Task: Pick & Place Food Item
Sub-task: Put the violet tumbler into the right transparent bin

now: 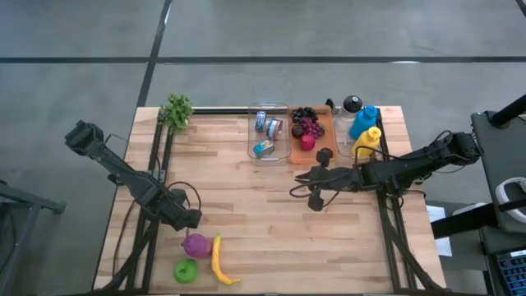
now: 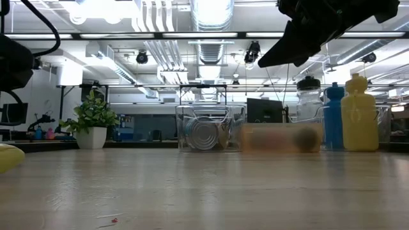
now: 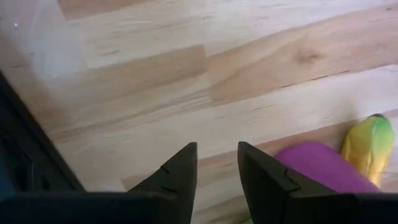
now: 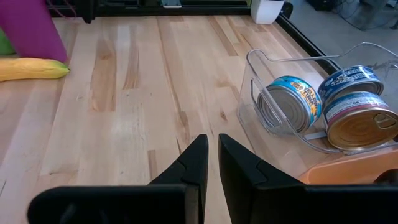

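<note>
**Both grippers empty above the table; food items grouped at two edges**

The left gripper (image 1: 187, 219) sits near the table's (image 1: 238, 205) front-left corner, just beside a purple food item (image 1: 196, 244). Its fingers (image 3: 177, 177) stand partly apart, with bare wood showing between them and nothing held; the purple item lies close against one finger, though contact cannot be told. A yellow banana (image 1: 220, 261) lies touching or just beside the purple item, and a green item (image 1: 186, 270) rests at the front edge next to both.

The right gripper (image 1: 297, 186) hovers over the middle of the table, right of centre. Its fingers (image 4: 194, 163) are nearly closed, leaving only a thin slit, and grip nothing.

Along the back edge, a clear bin (image 1: 269, 133) holds three tin cans (image 4: 291, 102). Just to its right an orange tray (image 1: 324, 138) carries dark grapes (image 1: 306, 122) and a red fruit (image 1: 307, 141). At the back-right corner stand a blue bottle (image 1: 364, 120), a yellow bottle (image 1: 367, 141) and a dark-capped bottle (image 1: 352, 104). A small potted plant (image 1: 177, 110) occupies the back-left corner.
</note>
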Robot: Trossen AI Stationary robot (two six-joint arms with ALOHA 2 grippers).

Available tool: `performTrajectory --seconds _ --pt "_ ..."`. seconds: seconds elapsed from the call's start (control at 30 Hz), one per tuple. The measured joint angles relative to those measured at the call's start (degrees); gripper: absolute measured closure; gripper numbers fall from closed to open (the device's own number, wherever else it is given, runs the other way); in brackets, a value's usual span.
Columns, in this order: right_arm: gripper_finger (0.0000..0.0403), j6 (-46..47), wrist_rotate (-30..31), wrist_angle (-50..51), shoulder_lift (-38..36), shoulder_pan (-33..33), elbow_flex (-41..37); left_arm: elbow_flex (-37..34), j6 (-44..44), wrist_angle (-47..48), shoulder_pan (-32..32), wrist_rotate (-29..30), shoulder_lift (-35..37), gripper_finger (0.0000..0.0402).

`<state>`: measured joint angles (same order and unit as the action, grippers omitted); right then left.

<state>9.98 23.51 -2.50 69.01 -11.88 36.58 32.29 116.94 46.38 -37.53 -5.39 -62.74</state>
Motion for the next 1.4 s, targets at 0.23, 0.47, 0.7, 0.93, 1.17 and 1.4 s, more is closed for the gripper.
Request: performTrajectory --seconds 0.23,0.47,0.7,0.93,1.17,1.4 --pt "0.0369 1.20 -0.01 0.03 0.07 0.00 0.23 0.00 -1.58 -0.95 -0.13 -3.55 0.13 0.0282" --pt "0.0369 1.90 0.01 0.05 0.07 0.00 0.26 0.02 -5.13 -3.75 -2.01 -6.67 0.00 0.0283" --pt "0.0369 2.06 -0.01 0.07 0.07 0.00 0.26 -0.02 -4.24 -4.67 -3.20 -5.65 -0.59 0.0283" --pt "0.0369 1.99 -0.01 0.07 0.09 0.00 0.39 -1.20 -4.34 -11.72 -3.20 -5.16 -3.57 0.0284" --pt "0.0369 1.59 -0.01 0.05 0.00 0.00 0.39 -1.55 -7.02 -13.76 -2.76 -5.15 -3.80 0.0284" --pt "0.0369 1.40 0.02 0.04 -0.02 0.00 0.39 -1.64 -6.77 -13.59 -2.65 -3.86 -3.84 0.0284"
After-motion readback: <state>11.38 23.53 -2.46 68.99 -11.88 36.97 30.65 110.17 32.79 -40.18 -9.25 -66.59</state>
